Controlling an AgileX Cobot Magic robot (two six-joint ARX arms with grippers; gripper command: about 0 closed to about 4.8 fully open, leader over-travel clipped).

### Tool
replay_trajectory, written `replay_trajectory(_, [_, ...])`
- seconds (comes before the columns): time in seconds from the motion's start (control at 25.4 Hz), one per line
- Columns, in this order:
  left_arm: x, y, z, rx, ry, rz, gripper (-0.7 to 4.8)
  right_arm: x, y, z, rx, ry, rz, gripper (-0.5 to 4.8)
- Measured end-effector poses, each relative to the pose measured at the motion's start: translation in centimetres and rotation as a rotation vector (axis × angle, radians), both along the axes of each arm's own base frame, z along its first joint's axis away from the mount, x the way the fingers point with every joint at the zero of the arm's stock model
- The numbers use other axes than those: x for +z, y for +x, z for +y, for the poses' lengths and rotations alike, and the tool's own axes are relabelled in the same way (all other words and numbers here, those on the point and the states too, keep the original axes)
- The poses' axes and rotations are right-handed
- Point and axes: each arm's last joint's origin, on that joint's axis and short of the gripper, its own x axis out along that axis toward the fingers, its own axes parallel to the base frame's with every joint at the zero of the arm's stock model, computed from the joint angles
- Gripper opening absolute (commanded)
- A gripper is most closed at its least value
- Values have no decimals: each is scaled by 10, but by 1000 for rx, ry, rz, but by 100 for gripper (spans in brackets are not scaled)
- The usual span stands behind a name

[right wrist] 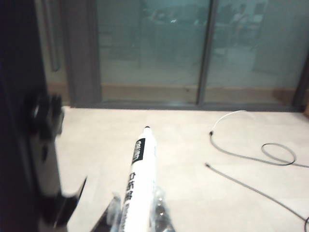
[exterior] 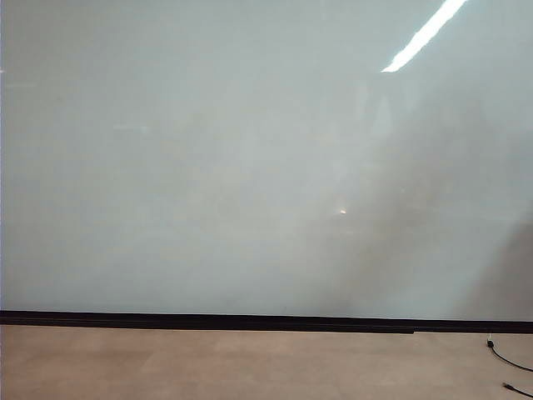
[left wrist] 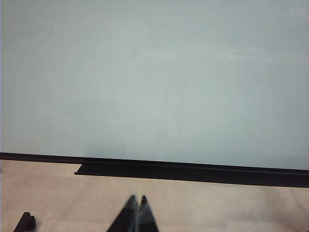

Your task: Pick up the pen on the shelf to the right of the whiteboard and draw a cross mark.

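Pale flooring is being shown below the whiteboard (exterior: pixel 250 167), which is still blank, so no cross yet. The pen (right wrist: pixel 140 179) is already being pinched by the right gripper (right wrist: pixel 137 217) off beside the board; the left gripper (left wrist: pixel 136 200) is being kept pressed together, idle.

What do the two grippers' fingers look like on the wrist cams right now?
The left gripper shows only two slim, dark grey-black fingertips tapering to points, tips together. The right gripper has clear, glassy-looking fingers over darker parts. No cables or markings show on either, and neither arm appears in the exterior view.
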Motion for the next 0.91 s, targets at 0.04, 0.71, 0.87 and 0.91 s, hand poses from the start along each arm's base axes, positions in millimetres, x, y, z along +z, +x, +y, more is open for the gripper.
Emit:
replay_trajectory(0.04, [0, 0, 0, 0, 0, 0, -5, 2, 0, 0, -17, 1, -11, -8])
replay_trajectory(0.71, [0, 0, 0, 0, 0, 0, -4, 14, -79, 87, -334, 149, -35, -8])
replay_trajectory(0.87, [0, 0, 0, 0, 0, 0, -5, 12, -94, 120, -205, 245, -44, -8])
replay_trajectory(0.91, [0, 0, 0, 0, 0, 0, -4, 10, -95, 132, -129, 289, -38, -8])
